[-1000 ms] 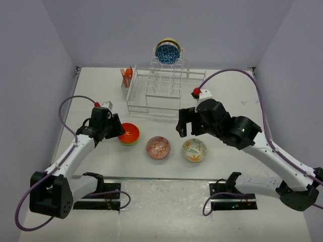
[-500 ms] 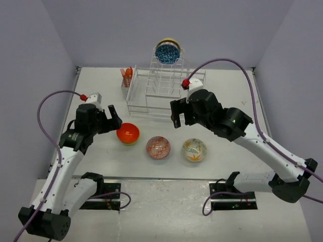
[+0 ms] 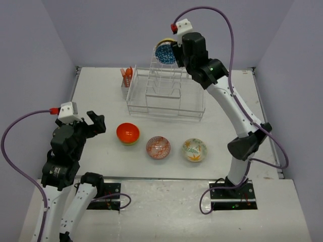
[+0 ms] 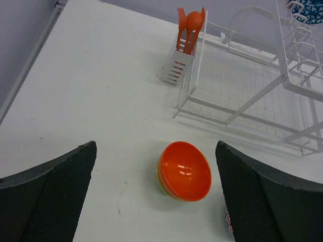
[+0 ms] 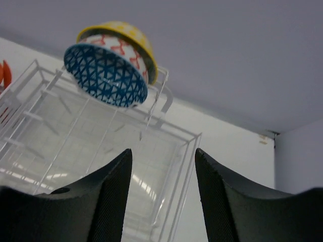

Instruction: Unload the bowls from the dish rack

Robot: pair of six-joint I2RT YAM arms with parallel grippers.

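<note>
The white wire dish rack point(image 3: 166, 96) stands at the back of the table. The blue patterned bowl point(image 3: 166, 53) sits on edge high on its tall dividers, with the white and yellow bowl point(image 3: 167, 42) right behind it. Both show in the right wrist view, blue point(image 5: 106, 75) in front of yellow point(image 5: 121, 31). My right gripper point(image 3: 177, 52) point(image 5: 162, 154) is open, raised beside them, touching neither. The orange bowl point(image 3: 127, 132) point(image 4: 185, 170) rests nested in the lime green bowl point(image 4: 162, 180). The red-white bowl point(image 3: 158, 147) and orange-leaf bowl point(image 3: 194, 149) sit to its right. My left gripper point(image 3: 94, 123) point(image 4: 155, 147) is open and empty, left of the orange bowl.
A white utensil cup point(image 4: 176, 68) with orange utensils point(image 4: 191, 25) hangs at the rack's left end. The rack's lower basket point(image 5: 151, 146) lies below my right gripper. Purple cables loop over both arms. Grey walls close in the table's sides and back.
My right arm has risen from the table in front of the rack up to the bowls on top of it. My left arm has drawn back and left, away from the orange bowl.
</note>
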